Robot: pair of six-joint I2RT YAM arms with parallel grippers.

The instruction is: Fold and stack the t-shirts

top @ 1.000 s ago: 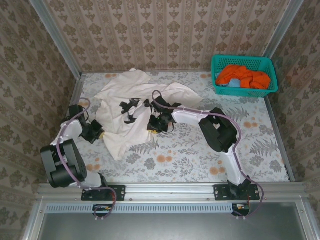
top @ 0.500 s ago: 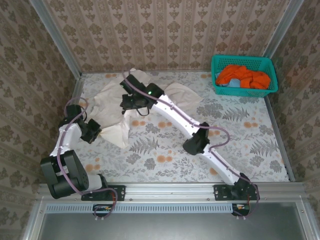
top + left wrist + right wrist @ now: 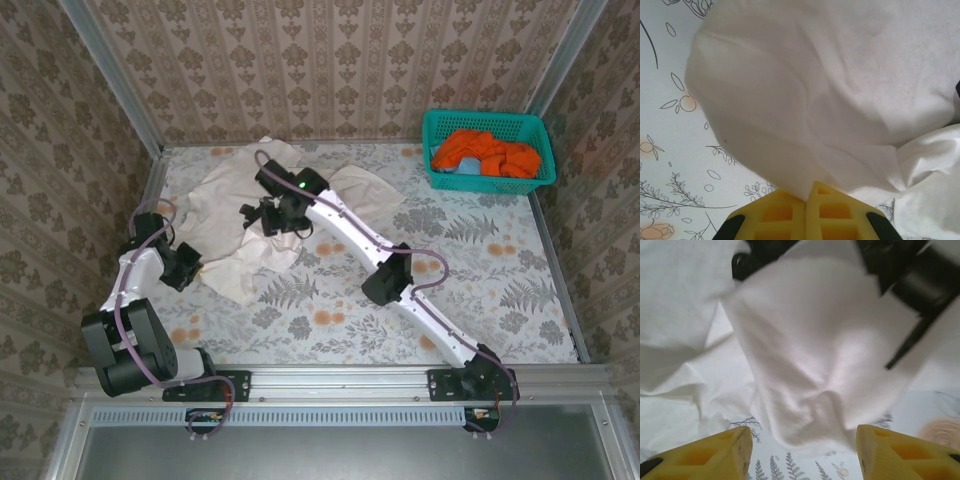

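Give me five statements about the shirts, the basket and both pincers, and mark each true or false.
1. The left pincer is shut on an edge of the cream shirt. True.
2. The right pincer is clamped on the cream shirt. False: its jaws stand wide apart, and the cloth lies beyond them, not gripped.
3. The orange shirts lie in the basket. True.
4. The basket stands at the near left corner of the table. False: it stands at the far right corner.
5. The cream shirt is folded into a neat rectangle. False: it lies crumpled and spread out at the far left of the table.
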